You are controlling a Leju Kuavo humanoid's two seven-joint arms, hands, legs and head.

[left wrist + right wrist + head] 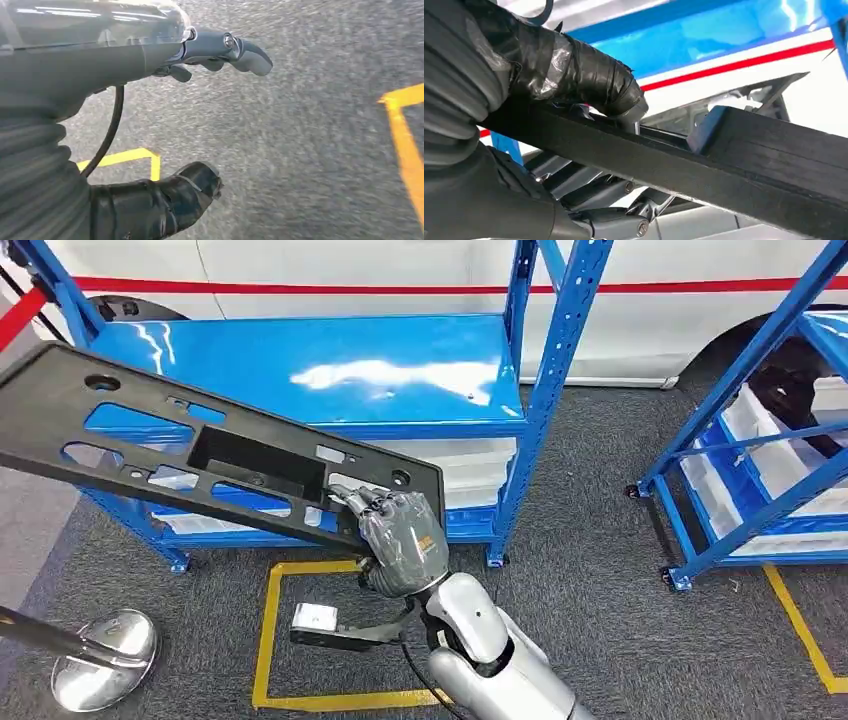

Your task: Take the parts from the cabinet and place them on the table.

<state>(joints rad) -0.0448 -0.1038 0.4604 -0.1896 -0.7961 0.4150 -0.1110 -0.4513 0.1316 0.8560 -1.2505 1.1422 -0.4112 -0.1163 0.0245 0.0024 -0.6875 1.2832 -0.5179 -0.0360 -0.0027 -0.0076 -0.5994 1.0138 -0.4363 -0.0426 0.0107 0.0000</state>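
A long black plastic panel (255,455) with several cut-outs hangs tilted in front of the blue cabinet rack (330,370), its left end higher than its right. My right hand (400,540) grips the panel's right end from below. In the right wrist view the thumb (574,75) presses on the upper side of the panel's edge (724,165) and the grey fingers lie under it. My left hand (150,55) hangs over the grey carpet, fingers apart, holding nothing.
The rack's top shelf is bare and white bins (470,470) sit on the shelf below it. A second blue rack (760,450) with white bins stands at the right. A white vehicle (400,270) is behind. A stanchion base (105,655) and yellow floor tape (270,640) lie at the lower left.
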